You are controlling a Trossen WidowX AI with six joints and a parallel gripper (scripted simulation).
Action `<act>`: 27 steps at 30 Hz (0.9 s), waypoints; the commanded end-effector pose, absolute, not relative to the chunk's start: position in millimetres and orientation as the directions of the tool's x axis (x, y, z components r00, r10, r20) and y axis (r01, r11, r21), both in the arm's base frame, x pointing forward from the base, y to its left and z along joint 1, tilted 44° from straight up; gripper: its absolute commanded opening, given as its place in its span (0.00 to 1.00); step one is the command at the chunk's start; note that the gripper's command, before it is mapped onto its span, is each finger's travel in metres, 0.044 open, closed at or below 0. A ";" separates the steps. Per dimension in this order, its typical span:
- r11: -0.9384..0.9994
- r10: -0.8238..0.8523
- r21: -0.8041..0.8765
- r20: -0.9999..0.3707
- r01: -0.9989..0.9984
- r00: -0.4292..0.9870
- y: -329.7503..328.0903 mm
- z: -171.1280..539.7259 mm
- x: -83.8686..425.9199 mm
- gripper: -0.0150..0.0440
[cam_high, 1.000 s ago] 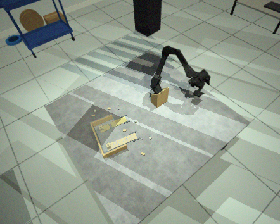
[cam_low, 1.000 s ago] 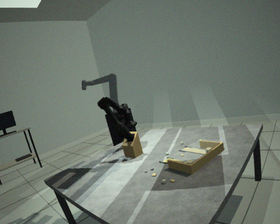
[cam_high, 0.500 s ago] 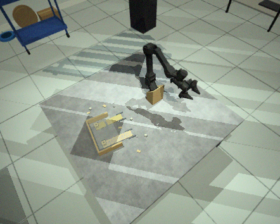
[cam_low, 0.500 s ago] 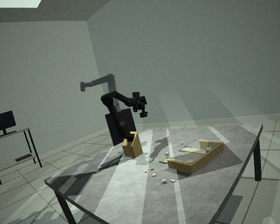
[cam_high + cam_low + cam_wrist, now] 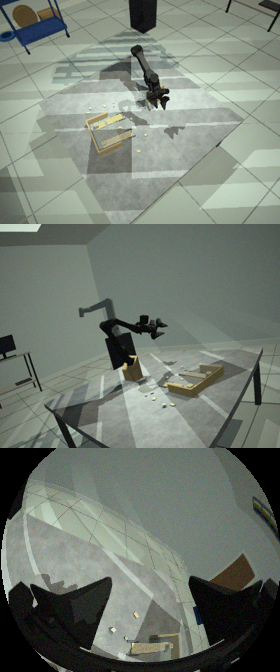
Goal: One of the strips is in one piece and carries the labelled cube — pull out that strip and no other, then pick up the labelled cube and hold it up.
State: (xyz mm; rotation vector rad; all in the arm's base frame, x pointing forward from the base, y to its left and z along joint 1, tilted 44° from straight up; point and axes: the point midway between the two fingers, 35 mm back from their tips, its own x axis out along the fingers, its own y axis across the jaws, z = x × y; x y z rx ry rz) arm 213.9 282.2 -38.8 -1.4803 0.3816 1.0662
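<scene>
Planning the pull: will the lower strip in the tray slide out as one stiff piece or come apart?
Probably stiff: the lower strip looks like one flat unbroken slat, while the upper strip shows a gap. Likely light and thin, so it may skew against the tray wall. The gripper, open, is high above it.

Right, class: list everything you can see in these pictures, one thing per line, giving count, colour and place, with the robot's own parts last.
Table: one, grey patterned top, dark legs.
Open frame: one, tan, on the table.
Strips: two, tan, inside the frame, side by side.
Small bits: several, pale or yellow, scattered around the frame.
Cart: one, blue, floor at a corner of the top view.
Dark block: one, black, on the floor behind the table.
Arms: two, one black on a tan base, one grey behind the table.
Gripper: one, black, open, empty, raised above the table.
</scene>
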 end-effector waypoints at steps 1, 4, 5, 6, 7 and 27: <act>0.082 0.182 -0.667 -0.720 -0.740 0.669 227.0 -22.3 258.5 0.93; 0.309 0.044 -0.703 -0.662 -0.640 0.748 182.7 -7.2 285.1 0.93; 0.378 -0.006 -0.712 -0.641 -0.592 0.768 167.1 -2.1 292.1 0.93; 0.442 -0.057 -0.719 -0.620 -0.537 0.783 151.3 3.1 298.2 0.93; 0.501 -0.109 -0.723 -0.598 -0.475 0.794 135.1 8.2 303.3 0.93; 0.723 -0.461 -0.690 -0.447 0.032 0.766 28.3 41.5 312.2 0.93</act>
